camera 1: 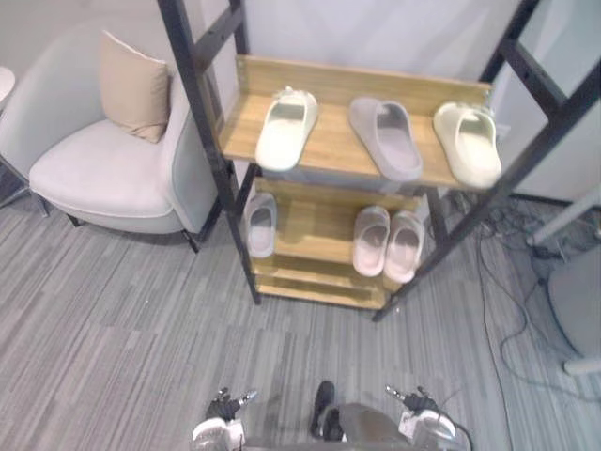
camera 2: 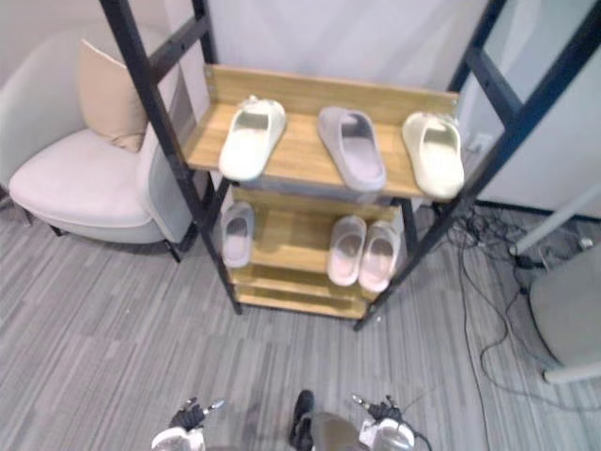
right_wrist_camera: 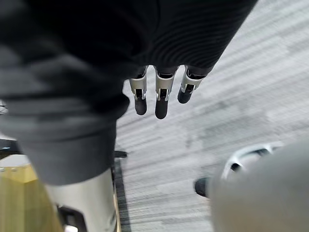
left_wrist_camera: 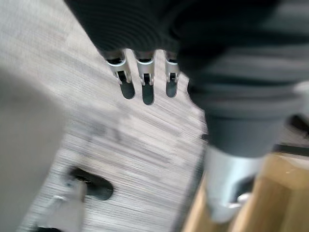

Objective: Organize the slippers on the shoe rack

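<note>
Left hand and right hand are hanging released, gripping nothing; a careless reach would be risking pushing the overhanging rightmost cream slipper off the shoe rack.

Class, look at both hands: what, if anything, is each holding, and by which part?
Nothing is held: the left hand and right hand hang open above the floor.

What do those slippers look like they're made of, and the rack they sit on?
The cream slipper and the grey slipper look like moulded foam or rubber: matte, thick, seamless. The rack's shelves look like wood or laminate, showing light grain. Its frame looks like black-painted metal, probably.
</note>
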You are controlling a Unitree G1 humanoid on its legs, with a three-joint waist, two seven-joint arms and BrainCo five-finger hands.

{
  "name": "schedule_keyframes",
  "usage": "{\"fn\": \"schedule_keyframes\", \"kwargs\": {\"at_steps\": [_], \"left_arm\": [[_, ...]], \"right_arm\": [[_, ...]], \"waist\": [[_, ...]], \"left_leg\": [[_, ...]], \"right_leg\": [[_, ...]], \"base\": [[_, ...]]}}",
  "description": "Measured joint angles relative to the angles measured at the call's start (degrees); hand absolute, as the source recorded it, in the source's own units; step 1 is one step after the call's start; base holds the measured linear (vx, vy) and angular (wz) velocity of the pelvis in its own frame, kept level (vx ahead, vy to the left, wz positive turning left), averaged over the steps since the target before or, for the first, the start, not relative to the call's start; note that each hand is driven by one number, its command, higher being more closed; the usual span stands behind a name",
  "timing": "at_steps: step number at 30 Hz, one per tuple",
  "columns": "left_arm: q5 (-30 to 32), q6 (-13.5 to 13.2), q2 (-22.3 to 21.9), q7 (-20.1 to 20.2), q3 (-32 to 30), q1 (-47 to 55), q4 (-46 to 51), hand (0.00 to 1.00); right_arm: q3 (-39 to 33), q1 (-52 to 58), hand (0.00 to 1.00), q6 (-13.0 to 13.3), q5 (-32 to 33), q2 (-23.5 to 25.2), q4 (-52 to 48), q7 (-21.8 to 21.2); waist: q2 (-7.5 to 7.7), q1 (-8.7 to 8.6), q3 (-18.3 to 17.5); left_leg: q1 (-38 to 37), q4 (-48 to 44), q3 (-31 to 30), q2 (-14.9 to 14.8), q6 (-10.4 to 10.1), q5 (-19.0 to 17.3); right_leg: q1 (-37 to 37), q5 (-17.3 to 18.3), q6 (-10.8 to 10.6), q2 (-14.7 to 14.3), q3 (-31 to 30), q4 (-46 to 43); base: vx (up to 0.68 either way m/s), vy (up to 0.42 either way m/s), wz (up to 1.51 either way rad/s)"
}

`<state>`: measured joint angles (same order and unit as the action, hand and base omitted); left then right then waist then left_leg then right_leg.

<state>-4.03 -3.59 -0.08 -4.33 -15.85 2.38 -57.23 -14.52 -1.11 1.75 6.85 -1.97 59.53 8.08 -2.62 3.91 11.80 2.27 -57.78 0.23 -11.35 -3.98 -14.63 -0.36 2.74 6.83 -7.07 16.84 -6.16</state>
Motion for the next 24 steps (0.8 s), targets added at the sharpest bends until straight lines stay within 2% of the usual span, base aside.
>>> {"fn": "schedule_keyframes", "kwargs": {"at_steps": [1,2,4,5,6,7,8,9,16,17,18,19,20,21,22,24], "left_arm": [[-0.76,-0.04,0.40,-0.09,0.41,0.10,1.05,0.00],[-0.94,-0.10,0.41,-0.12,0.79,0.13,1.15,0.00],[-1.67,-0.62,0.22,-0.28,1.86,0.02,1.72,0.00],[-2.10,-0.74,0.16,-0.35,2.05,-0.04,1.84,0.00],[-2.40,-0.81,0.07,-0.36,2.01,0.04,1.80,0.00],[-2.60,-0.95,0.02,-0.46,2.03,0.27,1.61,0.00],[-2.68,-0.97,0.18,-0.42,2.28,0.19,1.11,0.00],[-2.72,-0.99,0.39,-0.35,2.28,-0.11,0.81,0.00],[-2.09,-0.73,2.54,0.40,3.49,-0.45,-0.92,0.00],[-2.09,-0.72,2.69,0.91,3.54,-0.43,-1.07,0.00],[-2.11,-0.72,2.65,1.12,3.58,-0.43,-1.24,0.00],[-2.20,-0.67,2.59,1.20,4.02,-0.55,-1.71,0.00],[-2.20,-0.65,2.84,1.23,4.60,-0.45,-1.93,0.00],[-2.18,-0.55,3.29,1.23,5.27,-0.41,-2.10,0.00],[-2.14,-0.58,4.33,1.23,6.90,-0.27,-3.11,0.00],[-2.19,-0.64,4.74,1.20,6.74,-0.18,-3.02,0.00]], "right_arm": [[-0.02,-0.18,0.00,-0.04,0.16,0.63,0.18,0.11],[-0.02,-0.20,0.00,-0.06,0.18,0.80,0.25,0.17],[-0.02,-0.65,0.00,-0.06,0.33,1.10,0.18,0.50],[-0.04,-0.75,0.00,-0.06,0.33,1.53,0.16,0.64],[-0.02,-0.58,0.00,-0.09,0.32,1.77,0.22,0.79],[0.08,-0.37,0.00,-0.05,0.26,1.89,0.16,0.81],[0.13,-0.45,0.00,-0.08,0.26,2.22,0.16,0.83],[-0.14,-0.09,0.00,-0.10,0.10,2.17,0.21,0.85],[-0.54,-0.02,0.00,-0.13,-1.21,2.55,0.87,0.33],[-0.48,-0.31,0.00,-0.09,-2.33,2.41,1.50,0.13],[-0.38,-0.54,0.00,-0.10,-2.48,2.00,2.30,-0.21],[0.31,-0.84,0.00,-0.28,-2.55,1.74,3.34,-0.47],[0.85,-0.85,0.00,-0.41,-2.40,1.15,3.19,-0.58],[1.41,-0.74,0.00,-0.18,-2.70,0.56,2.81,-0.67],[1.87,0.41,0.00,-0.19,-3.22,0.49,2.80,-0.76],[2.34,0.92,0.00,-0.14,-3.65,0.53,2.83,-0.79]], "waist": [[0.46,0.64,0.23],[0.66,1.13,0.30],[0.56,2.02,0.39],[0.58,2.14,0.42],[0.66,2.36,0.42],[0.58,2.56,0.18],[0.79,2.50,-0.35],[1.58,2.43,-0.36],[3.97,2.77,-2.11],[4.06,2.93,-2.28],[3.75,3.06,-2.36],[2.79,3.18,-1.82],[2.34,3.01,-1.51],[2.45,2.40,-1.38],[3.41,2.04,-2.06],[4.11,2.19,-2.39]], "left_leg": [[3.85,3.65,2.85,0.81,0.89,-4.21],[4.36,6.53,3.34,1.35,0.92,-4.97],[5.98,19.42,3.78,3.45,1.00,-5.61],[6.53,28.23,3.34,5.08,1.13,-4.19],[6.16,33.24,2.40,6.39,0.94,0.77],[4.70,36.10,2.40,7.19,1.74,4.80],[2.98,38.02,3.34,8.46,2.45,5.28],[2.36,38.22,4.31,9.28,2.98,5.10],[-2.42,39.74,5.21,11.24,4.58,3.99],[-2.54,39.88,5.32,11.28,5.04,3.33],[-3.27,40.56,5.30,11.11,5.13,2.33],[-5.30,42.64,5.30,10.84,5.26,1.25],[-7.07,43.64,5.67,10.83,5.62,1.59],[-8.42,43.95,5.70,11.06,5.85,1.66],[-9.74,44.42,5.19,12.00,6.05,1.54],[-9.82,44.67,4.51,12.65,6.00,1.51]], "right_leg": [[2.59,0.10,-0.49,0.47,-0.88,0.94],[3.24,0.30,-0.76,0.69,-1.37,1.06],[5.20,1.27,-1.60,1.62,-3.24,1.94],[5.93,2.03,-2.47,2.67,-4.32,1.79],[6.46,2.77,-3.38,3.65,-5.20,1.30],[7.05,3.32,-4.28,4.08,-6.29,1.17],[7.96,3.77,-5.14,5.39,-7.13,1.21],[8.47,4.14,-5.78,6.41,-7.47,1.42],[11.63,4.69,-7.25,8.48,-9.74,1.72],[11.00,5.23,-8.11,8.63,-10.09,0.59],[10.04,6.28,-9.58,8.63,-10.50,-1.86],[7.31,7.97,-12.05,8.59,-11.24,-9.23],[3.91,8.69,-13.11,9.26,-11.32,-18.12],[1.25,9.70,-13.22,10.23,-10.86,-24.44],[-0.75,11.96,-11.53,12.32,-10.51,-28.34],[-1.52,11.74,-11.05,13.33,-10.82,-25.01]], "base": [[0.23,-0.038,-0.25],[0.26,-0.017,-0.42],[0.25,0.075,-0.39],[0.32,0.156,-0.38],[0.27,0.149,-0.41],[0.31,0.151,-0.29],[0.35,0.151,-0.21],[0.34,0.148,-0.10],[0.18,0.080,-0.11],[0.06,0.022,-0.29],[0.05,0.046,-0.46],[0.01,0.049,-0.43],[-0.02,0.063,-0.31],[-0.08,0.024,0.15],[-0.08,0.004,0.33],[-0.04,-0.032,0.31]]}}
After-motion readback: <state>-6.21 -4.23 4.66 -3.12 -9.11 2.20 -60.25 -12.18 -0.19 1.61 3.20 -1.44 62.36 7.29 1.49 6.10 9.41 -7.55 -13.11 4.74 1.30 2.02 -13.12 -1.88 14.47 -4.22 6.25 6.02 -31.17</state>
